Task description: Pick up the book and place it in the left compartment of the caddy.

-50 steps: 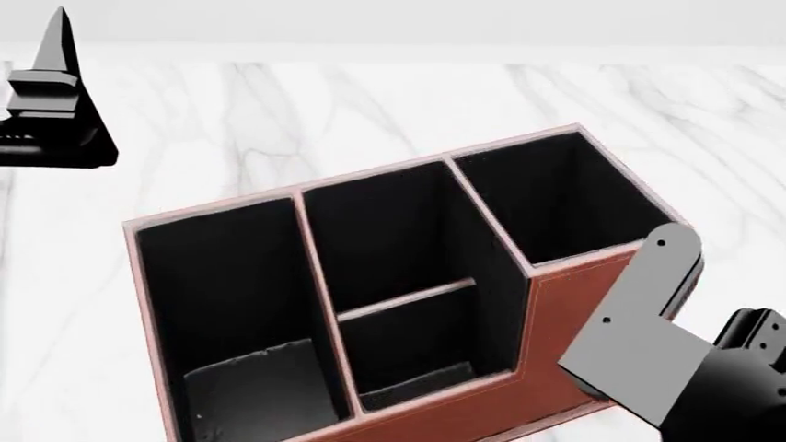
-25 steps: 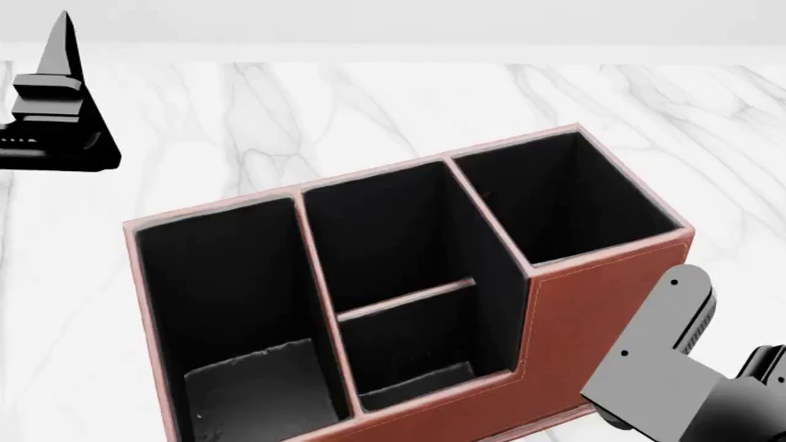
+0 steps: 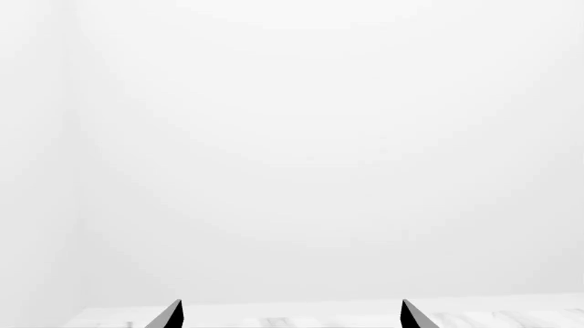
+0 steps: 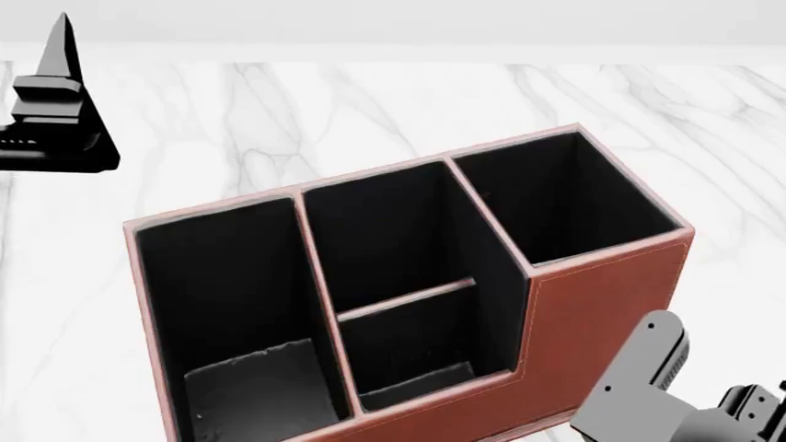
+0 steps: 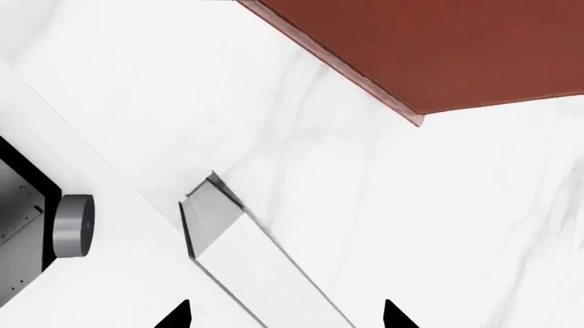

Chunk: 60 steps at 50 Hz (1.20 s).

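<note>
The reddish-brown caddy stands on the marble table in the middle of the head view. The left compartment is empty. My left gripper is open and empty, raised at the far left and facing a white wall; its black body shows in the head view. My right gripper is open and empty, low beside the caddy's outer wall. My right arm shows at the head view's lower right.
The white marble table stretches behind and around the caddy. In the right wrist view a white and grey block, likely the book, and a grey cylinder on a dark part lie near the gripper. The caddy's two small middle slots and its square right slot hold nothing visible.
My right arm has drawn back down and to the lower right, away from the caddy's right front corner. The left gripper and the caddy have not moved.
</note>
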### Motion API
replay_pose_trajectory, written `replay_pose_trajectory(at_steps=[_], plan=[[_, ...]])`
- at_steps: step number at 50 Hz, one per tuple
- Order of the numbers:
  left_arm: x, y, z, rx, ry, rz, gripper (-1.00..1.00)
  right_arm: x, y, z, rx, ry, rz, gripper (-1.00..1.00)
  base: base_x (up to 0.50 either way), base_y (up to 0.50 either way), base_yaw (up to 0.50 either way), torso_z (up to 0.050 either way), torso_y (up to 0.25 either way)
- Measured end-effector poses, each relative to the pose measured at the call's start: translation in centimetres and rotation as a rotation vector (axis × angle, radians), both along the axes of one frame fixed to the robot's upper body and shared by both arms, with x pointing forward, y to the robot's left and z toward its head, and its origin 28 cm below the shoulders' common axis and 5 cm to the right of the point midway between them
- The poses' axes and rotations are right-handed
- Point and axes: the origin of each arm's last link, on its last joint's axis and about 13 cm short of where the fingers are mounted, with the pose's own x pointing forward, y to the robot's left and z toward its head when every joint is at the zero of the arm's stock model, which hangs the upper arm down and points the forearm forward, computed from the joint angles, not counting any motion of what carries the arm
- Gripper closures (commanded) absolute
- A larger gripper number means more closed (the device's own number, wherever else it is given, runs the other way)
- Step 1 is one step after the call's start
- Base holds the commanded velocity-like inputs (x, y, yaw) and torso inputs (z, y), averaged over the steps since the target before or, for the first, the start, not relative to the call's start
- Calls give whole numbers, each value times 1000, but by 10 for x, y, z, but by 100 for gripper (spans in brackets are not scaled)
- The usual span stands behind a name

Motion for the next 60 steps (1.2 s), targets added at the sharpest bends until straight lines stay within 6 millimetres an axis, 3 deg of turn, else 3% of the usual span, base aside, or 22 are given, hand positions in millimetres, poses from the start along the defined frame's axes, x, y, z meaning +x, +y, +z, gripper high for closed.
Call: replay_pose_trajectory(at_steps=[42, 43, 60], plan=[[2, 0, -2, 9, 6, 6, -100, 19, -4, -36, -25, 54, -9, -100, 0, 0, 0, 0, 0], [2, 1, -3, 9, 6, 6, -100, 20, -4, -37, -26, 51, -7, 100, 0, 0, 0, 0, 0], [3, 1, -5, 10, 12, 9, -100, 28, -5, -37, -47, 7, -17, 100, 1, 0, 1, -1, 0]])
